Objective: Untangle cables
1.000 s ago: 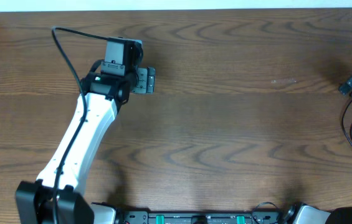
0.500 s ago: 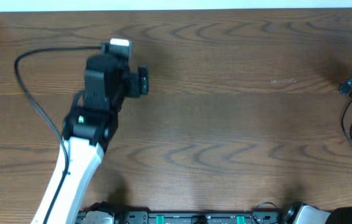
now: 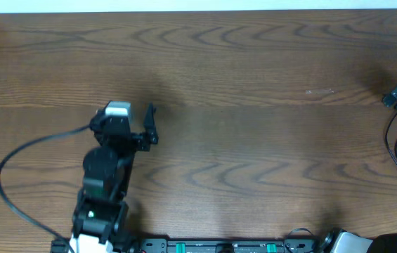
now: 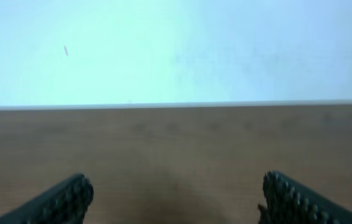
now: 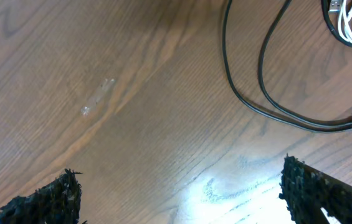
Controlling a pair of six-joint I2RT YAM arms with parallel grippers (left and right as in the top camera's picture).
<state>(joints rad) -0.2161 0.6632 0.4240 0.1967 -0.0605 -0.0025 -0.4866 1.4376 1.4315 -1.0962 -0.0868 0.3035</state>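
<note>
Your right gripper (image 5: 180,177) at the bottom of its wrist view, fingers spread wide and empty above the table (image 5: 132,74), black cord (image 5: 313,127) looping beyond toward the upper right, white cord (image 5: 345,31) bunched in the top right corner, your left gripper (image 4: 177,193) likewise spread wide, holding nothing.

Black cord (image 5: 228,56) beside white cord (image 5: 345,36)
</note>
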